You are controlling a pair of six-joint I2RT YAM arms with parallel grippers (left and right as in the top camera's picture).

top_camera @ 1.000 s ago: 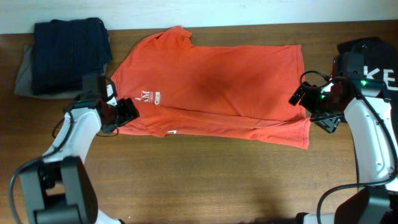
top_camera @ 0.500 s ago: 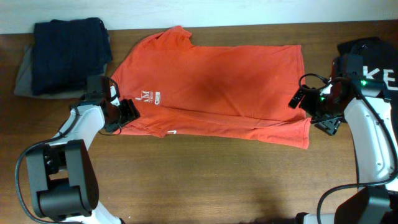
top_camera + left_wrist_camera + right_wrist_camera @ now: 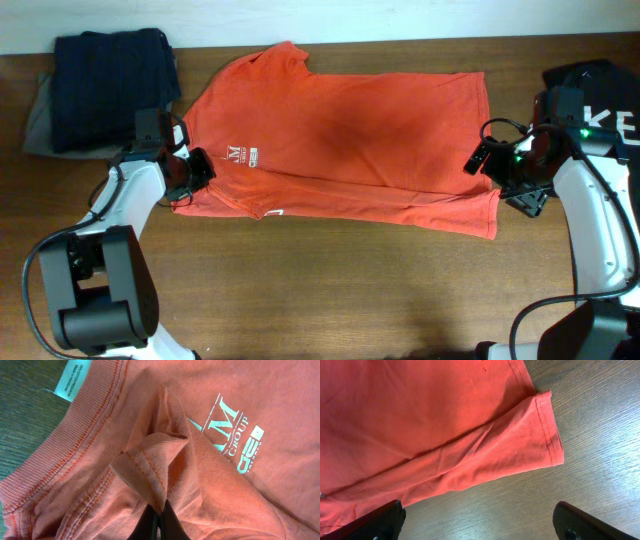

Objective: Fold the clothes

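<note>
Closing since a second ago, the left gripper (image 3: 196, 170) now pinches the nine-o'clock collar of the soft, light orange-red cotton T-shirt (image 3: 350, 140) spread on the brown wooden table (image 3: 300, 290). The right gripper (image 3: 500, 168) gapes wide over the four-o'clock hem corner, likely its best hold.

White "M GROUP", seemingly, on T-shirt (image 3: 260, 395)

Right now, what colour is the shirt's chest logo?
The logo is white, on the orange-red shirt; clearest in the left wrist view.
</note>
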